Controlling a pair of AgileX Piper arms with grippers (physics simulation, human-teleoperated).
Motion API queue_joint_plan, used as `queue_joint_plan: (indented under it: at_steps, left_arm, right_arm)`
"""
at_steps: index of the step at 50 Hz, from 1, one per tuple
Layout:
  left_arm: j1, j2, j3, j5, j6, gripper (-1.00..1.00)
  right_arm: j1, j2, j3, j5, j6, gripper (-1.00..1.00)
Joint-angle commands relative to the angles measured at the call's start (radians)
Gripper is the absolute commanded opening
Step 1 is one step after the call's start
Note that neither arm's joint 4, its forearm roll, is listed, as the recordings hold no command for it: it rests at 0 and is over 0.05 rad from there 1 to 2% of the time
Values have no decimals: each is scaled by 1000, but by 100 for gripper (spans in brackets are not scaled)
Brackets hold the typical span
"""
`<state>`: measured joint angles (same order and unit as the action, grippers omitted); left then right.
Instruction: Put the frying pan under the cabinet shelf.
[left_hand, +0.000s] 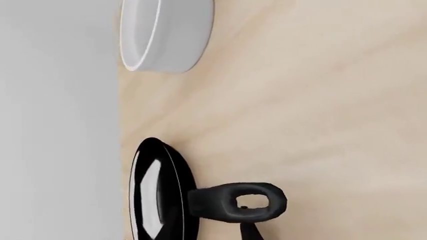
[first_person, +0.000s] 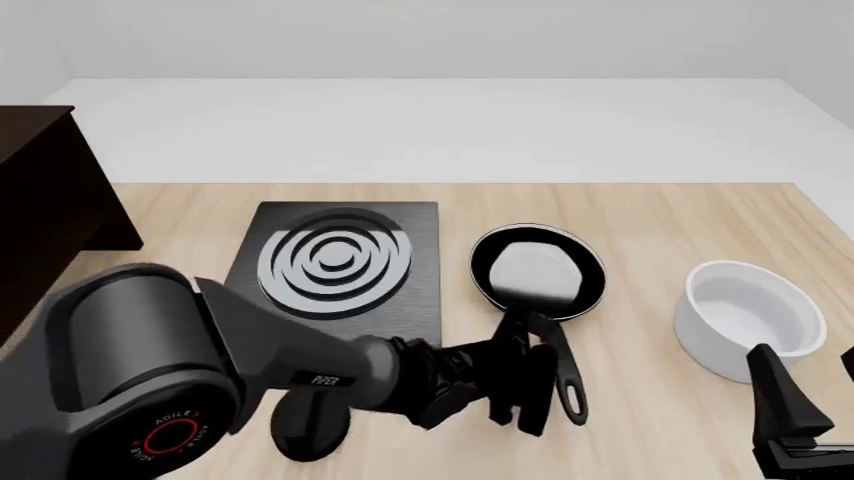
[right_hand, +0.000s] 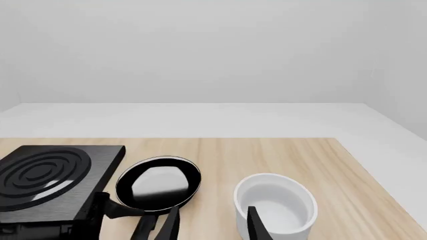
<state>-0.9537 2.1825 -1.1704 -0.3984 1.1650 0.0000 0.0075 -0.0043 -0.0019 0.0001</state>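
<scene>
The frying pan (first_person: 538, 270) lies flat on the table right of the stove plate, its long handle (first_person: 571, 392) pointing toward me. My left gripper (first_person: 525, 385) is open and low over the table, right beside the handle's looped end. In the left wrist view the hang loop (left_hand: 248, 202) lies just ahead of one fingertip (left_hand: 248, 231). The dark brown cabinet shelf (first_person: 40, 195) stands at the far left edge, well away from the pan. At the near right, my right gripper (first_person: 814, 390) is open and holds nothing; its fingers (right_hand: 257, 226) frame the view.
A black stove plate with silver rings (first_person: 340, 265) sits between the cabinet and the pan. A white deep pot (first_person: 747, 315) stands right of the pan, just ahead of my right gripper. The left arm (first_person: 147, 380) fills the near left.
</scene>
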Motion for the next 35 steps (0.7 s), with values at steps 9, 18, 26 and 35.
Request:
queue_joint_plan:
  at_steps: [9,18,26,35]
  left_arm:
    - [47,95,-72,95,73,100]
    - [48,113,-97,121,81,100]
    - [50,115,-110,163,96,100]
    - [47,119,-127,233,118,100]
  right_arm:
    - [0,0,0,0,0,100]
    - [0,0,0,0,0,100]
    - [0,0,0,0,0,100]
    - [0,0,0,0,0,100]
